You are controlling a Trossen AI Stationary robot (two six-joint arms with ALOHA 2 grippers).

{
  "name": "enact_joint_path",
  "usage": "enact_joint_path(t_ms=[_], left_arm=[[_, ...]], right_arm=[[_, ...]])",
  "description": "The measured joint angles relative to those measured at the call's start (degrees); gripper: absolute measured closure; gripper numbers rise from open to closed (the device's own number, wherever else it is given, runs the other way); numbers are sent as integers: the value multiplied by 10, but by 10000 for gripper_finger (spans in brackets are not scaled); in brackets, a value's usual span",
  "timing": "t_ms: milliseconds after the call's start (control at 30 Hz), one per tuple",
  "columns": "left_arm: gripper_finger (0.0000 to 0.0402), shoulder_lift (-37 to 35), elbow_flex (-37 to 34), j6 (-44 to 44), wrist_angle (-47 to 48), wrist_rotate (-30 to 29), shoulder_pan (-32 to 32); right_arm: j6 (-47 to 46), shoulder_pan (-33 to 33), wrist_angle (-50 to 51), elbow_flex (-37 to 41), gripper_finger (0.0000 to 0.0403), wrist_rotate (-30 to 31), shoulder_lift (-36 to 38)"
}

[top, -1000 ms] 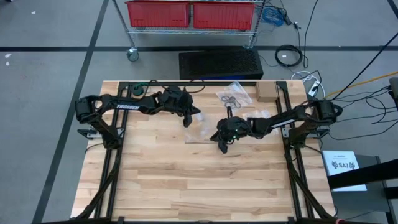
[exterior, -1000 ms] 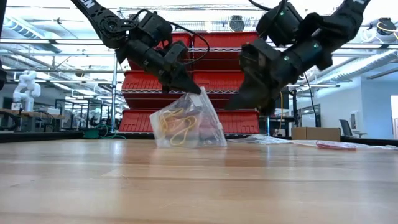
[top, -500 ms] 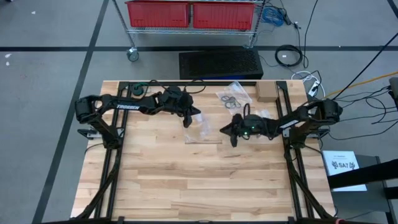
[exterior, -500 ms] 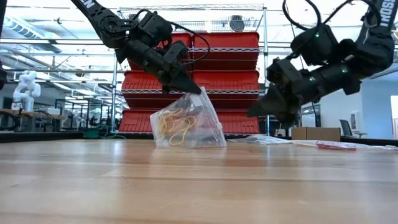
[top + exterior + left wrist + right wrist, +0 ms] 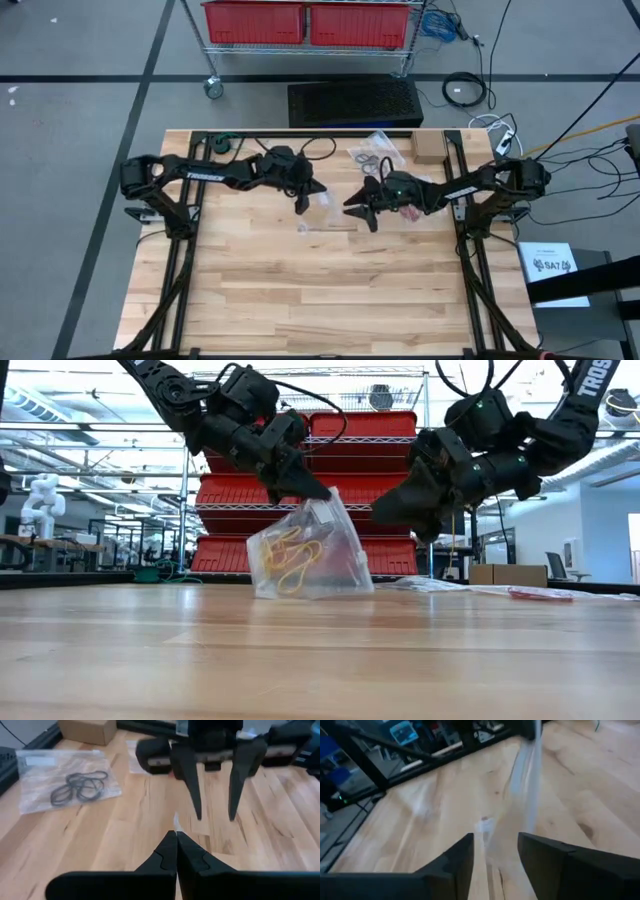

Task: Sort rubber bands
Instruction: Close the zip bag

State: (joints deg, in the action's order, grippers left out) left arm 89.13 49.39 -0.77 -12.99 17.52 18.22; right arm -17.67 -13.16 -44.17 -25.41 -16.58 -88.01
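Note:
A clear plastic bag [image 5: 310, 555] holding yellowish rubber bands [image 5: 285, 560] stands on the table on its lower edge, its top corner in my shut left gripper [image 5: 318, 490]. From the high view the bag [image 5: 318, 212] lies mid-table, between the two grippers. My right gripper [image 5: 355, 208] stands open just right of the bag and points at it. In the right wrist view the bag [image 5: 527, 780] hangs ahead of the open fingers [image 5: 495, 852]. Whether those fingers touch it, I cannot tell. My left gripper pinches the bag's top corner [image 5: 328, 497] between its two shut fingers, and only a thin strip of plastic [image 5: 175, 824] shows past the fingertips. The fingers slant down from the table's left. The bag hangs below them, drawn up to a peak, its lower edge [image 5: 310, 594] on the table.
A second clear bag with black rubber bands [image 5: 370, 157] lies flat at the far side, also visible in the left wrist view [image 5: 70, 785]. A small cardboard box [image 5: 427, 148] stands next to it. The near half of the table holds nothing.
My right gripper has risen slightly, tipped up a little, and opened. My left gripper has carried the bag's top corner slightly toward the right gripper; the bag's lower edge stays on the table.

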Motion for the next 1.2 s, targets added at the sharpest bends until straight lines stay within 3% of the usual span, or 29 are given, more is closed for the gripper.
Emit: enact_joint_path(t_ms=[433, 1200], left_arm=[[401, -66, 0, -2, 3, 18, -13], [401, -68, 0, -4, 18, 17, -25]], right_arm=[[64, -14, 45, 0, 249, 18, 0], [139, -16, 98, -42, 250, 12, 12]])
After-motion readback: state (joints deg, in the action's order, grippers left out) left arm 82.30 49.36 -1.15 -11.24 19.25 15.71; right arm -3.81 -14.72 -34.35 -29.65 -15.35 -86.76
